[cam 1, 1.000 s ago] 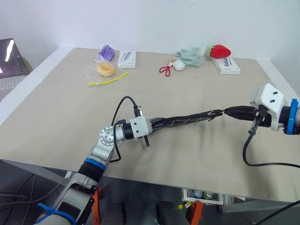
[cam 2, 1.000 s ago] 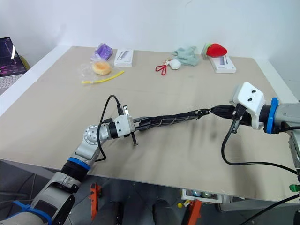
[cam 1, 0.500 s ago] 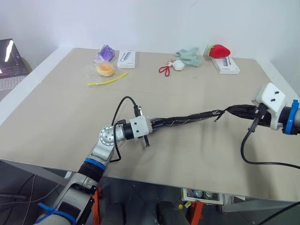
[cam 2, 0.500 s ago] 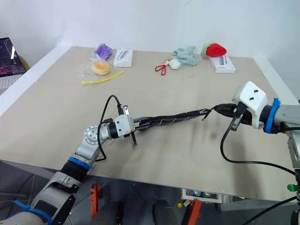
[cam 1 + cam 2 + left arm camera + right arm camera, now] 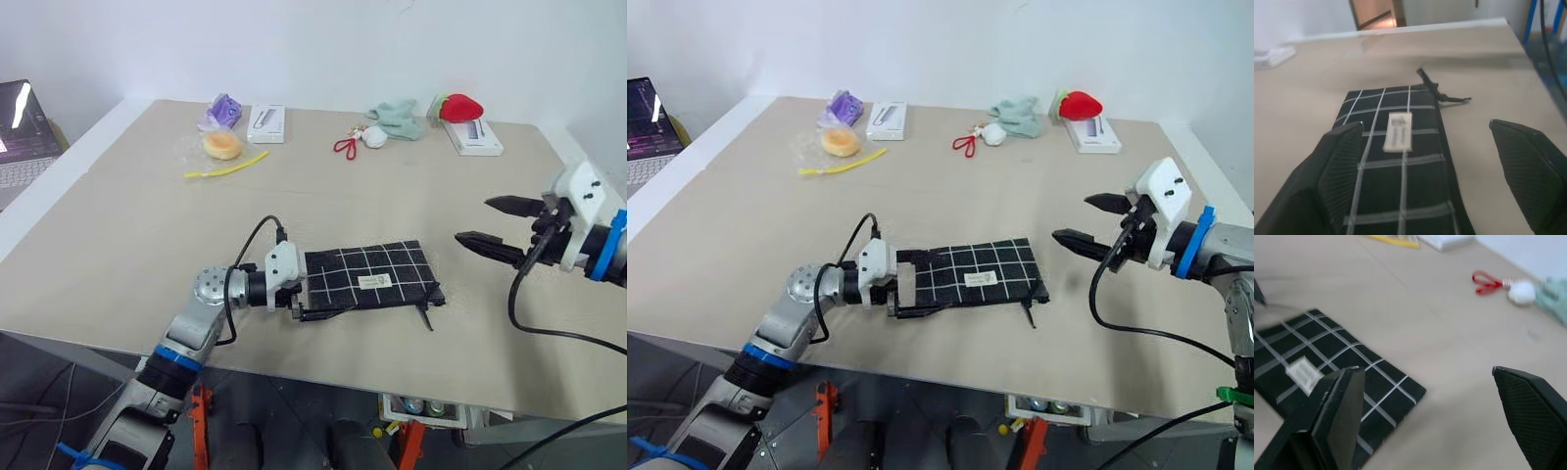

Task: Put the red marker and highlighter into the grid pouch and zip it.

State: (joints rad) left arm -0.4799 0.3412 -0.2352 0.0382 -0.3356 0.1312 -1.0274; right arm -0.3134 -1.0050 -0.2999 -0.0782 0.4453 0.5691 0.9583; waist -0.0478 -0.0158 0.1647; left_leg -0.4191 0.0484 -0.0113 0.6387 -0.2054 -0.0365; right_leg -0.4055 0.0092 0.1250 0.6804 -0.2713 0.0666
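Now I see the grid pouch (image 5: 370, 278) lying flat on the table (image 5: 147, 225); my left gripper (image 5: 306, 297) straddles its near-left end, fingers wide, while my right gripper (image 5: 498, 225) gapes apart, well right of it.

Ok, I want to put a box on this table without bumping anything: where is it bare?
Bare: the wide middle between the grid pouch and the far row, and the left side below the yellow strip. Crowded: the far edge, from the purple item and white boxes to the red keychain, cloth and strawberry toy. The near edge holds the pouch and both open grippers.
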